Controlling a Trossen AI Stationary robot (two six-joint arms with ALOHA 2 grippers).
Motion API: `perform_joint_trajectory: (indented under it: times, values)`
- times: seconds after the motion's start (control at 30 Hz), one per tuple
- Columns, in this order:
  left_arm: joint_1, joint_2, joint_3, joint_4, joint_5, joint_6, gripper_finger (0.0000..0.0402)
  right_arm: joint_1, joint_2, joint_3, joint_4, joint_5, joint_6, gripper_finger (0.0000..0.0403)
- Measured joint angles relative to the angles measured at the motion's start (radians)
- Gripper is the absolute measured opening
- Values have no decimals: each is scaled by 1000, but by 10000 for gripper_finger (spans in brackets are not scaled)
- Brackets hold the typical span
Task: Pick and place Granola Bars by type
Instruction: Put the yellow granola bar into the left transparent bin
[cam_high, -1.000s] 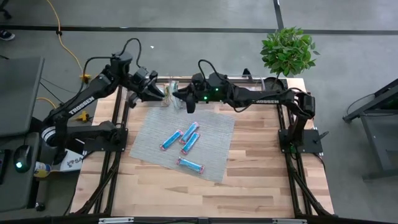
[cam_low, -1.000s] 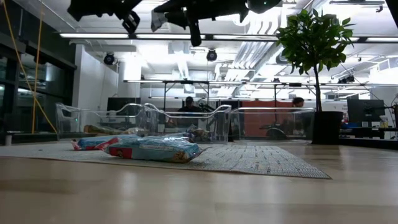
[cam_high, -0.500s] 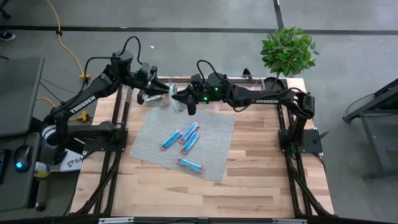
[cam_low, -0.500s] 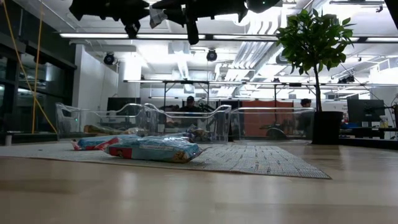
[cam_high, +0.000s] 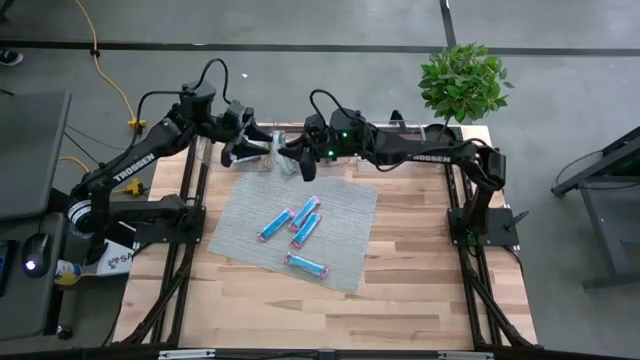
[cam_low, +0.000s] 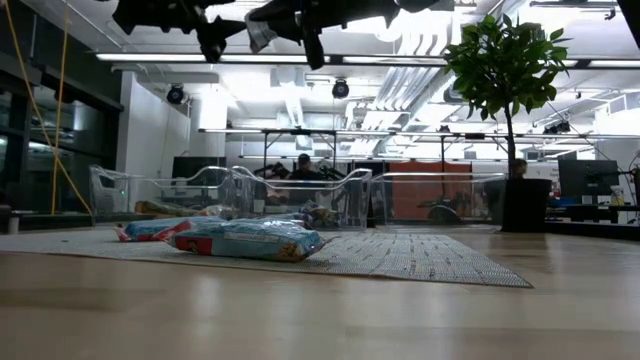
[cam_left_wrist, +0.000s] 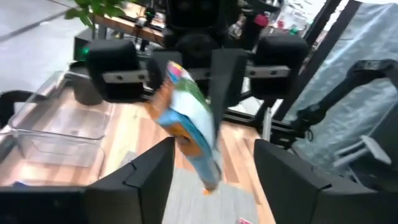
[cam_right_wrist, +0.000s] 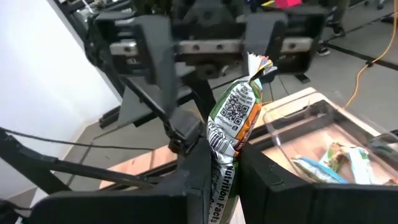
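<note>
Grippers meet above the mat's far edge: right gripper (cam_high: 300, 163) clenches a green-orange granola bar (cam_right_wrist: 231, 134) hanging lengthwise, while left gripper (cam_high: 243, 152), fingers spread, faces it from nine o'clock, nearest the clear bins (cam_high: 262, 152).

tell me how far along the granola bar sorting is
Partly done, by the look of it. Some bars already lie in a clear bin at the back of the table. In hand: the right claw grips a green and orange bar raised in front of the open left claw, possibly a handover. Left: four blue bars with pink ends lie on the grey mat.
</note>
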Motion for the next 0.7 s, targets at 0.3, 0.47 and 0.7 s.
perform_joint_trajectory:
  times: [0.3, 0.47, 0.7]
  values:
    - [0, 8, 0, 6, -7, -20, 240, -1, 0, 0, 21, -1, 0, 44]
    - [0, 35, 0, 30, -7, -28, 240, -2, 0, 0, 31, 0, 1, 44]
    - [-15, 64, 0, 189, -3, -115, 240, -2, 0, 0, 34, -1, 3, 44]
